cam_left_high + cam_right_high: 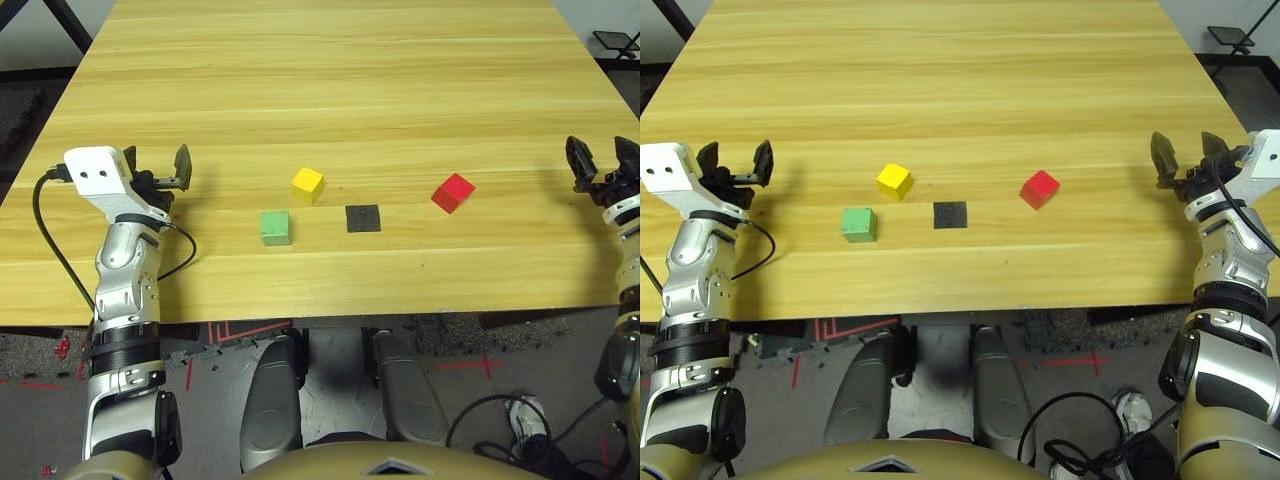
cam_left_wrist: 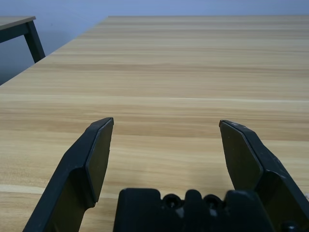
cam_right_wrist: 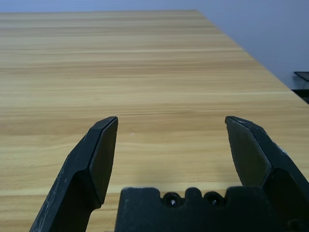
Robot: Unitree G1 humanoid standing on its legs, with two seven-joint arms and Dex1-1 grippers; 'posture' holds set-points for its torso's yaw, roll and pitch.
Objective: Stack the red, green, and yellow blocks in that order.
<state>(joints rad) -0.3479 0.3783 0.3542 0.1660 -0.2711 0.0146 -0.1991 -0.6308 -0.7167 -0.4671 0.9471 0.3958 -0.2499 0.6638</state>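
Nothing of the stack had been built. The red block (image 1: 453,192), the green block (image 1: 275,227) and the yellow block (image 1: 308,184) each sat alone on the desk (image 1: 340,90), none resting on another, so every step was judged still to be done: green onto red, then yellow onto green, presumably.

The red block lay right of centre, just right of a flat black square patch (image 1: 363,218). The yellow block lay left of that patch and a little farther back; the green block sat nearer and to the left of the yellow, close to it but apart. All three were well apart from both arms.

Being cubes, they had no long axis to speak of. The green block sat nearly square to the near desk edge, while the red and yellow blocks were turned, each showing a corner toward the near side.

The left pincer (image 1: 163,176) hung at the far left of the desk, its fingers spread with nothing between them. The right pincer (image 1: 1186,160) hung at the far right edge, likewise spread and empty. The red block was the one closest to it.
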